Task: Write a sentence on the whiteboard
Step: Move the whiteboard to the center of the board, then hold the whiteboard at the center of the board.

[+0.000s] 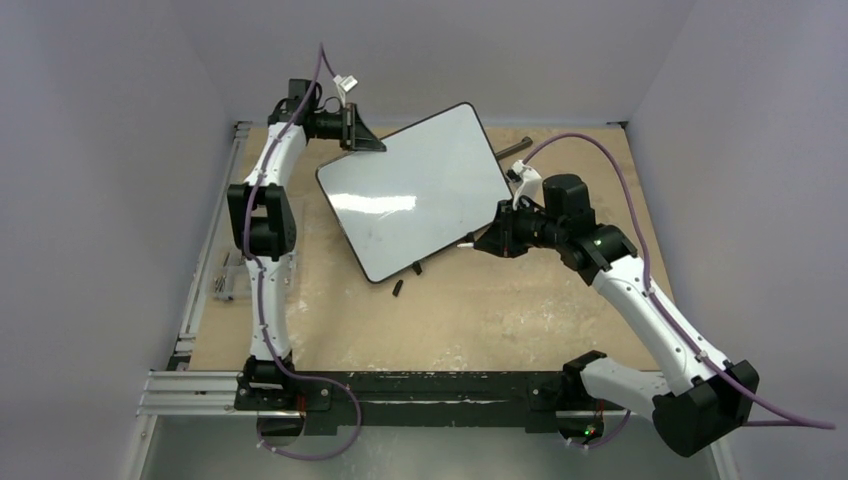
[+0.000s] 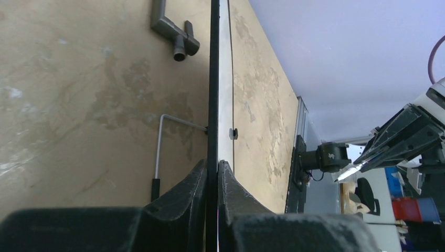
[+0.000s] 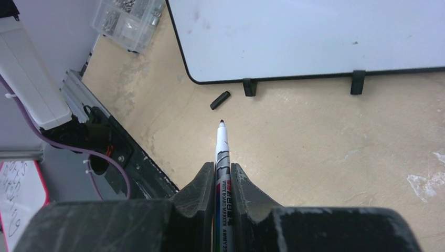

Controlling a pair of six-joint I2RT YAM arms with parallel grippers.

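Observation:
The whiteboard (image 1: 420, 190) stands tilted up and turned at an angle on the tan table, propped on small black feet. Its glossy face is bare white, and no sentence is in view. My left gripper (image 1: 365, 140) is shut on the board's far edge, near its middle. In the left wrist view its fingers (image 2: 212, 164) pinch the thin black rim (image 2: 212, 79) edge-on. My right gripper (image 3: 223, 165) is shut on an uncapped whiteboard marker (image 3: 222, 144). The marker's black tip hovers over the table, just off the board's near edge (image 3: 315, 37). From above, the right gripper (image 1: 490, 240) sits at the board's near right side.
The marker's black cap (image 3: 220, 100) lies on the table beside a board foot, and the top view shows the cap (image 1: 398, 288) too. A clear box of small parts (image 3: 126, 16) sits near the left rail (image 1: 200, 290). A dark metal tool (image 1: 513, 150) lies behind the board.

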